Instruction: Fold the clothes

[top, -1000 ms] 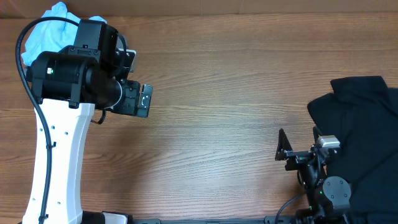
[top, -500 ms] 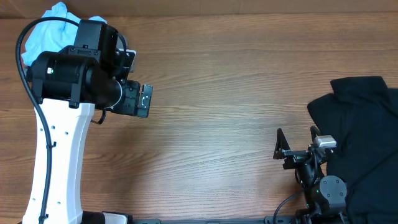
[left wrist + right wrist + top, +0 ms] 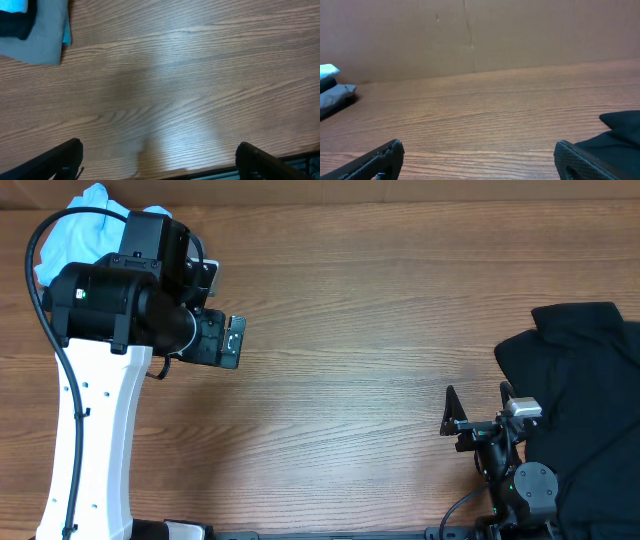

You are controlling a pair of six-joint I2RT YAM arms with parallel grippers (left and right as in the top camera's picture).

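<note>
Two pincers stand with jaws wide apart and nothing between them: the left pincer [image 3: 222, 340] (on the white arm) and the right pincer [image 3: 480, 415]. Overhead, a light blue garment [image 3: 72, 225] lies bunched behind the left pincer, partly under its arm, and a black garment [image 3: 585, 370] lies spread just to the right of the right pincer. The left wrist view shows a grey garment [image 3: 37, 37], with black and blue cloth on it, ahead and to the left of that pincer. Only the right wrist view shows the brown board [image 3: 470, 35] rising beyond the far edge of the table [image 3: 380, 330]. Against the picture of a second ago, both pincers and the garments lie all but unchanged. Bare wood fills the stretch between the two pincers.
</note>
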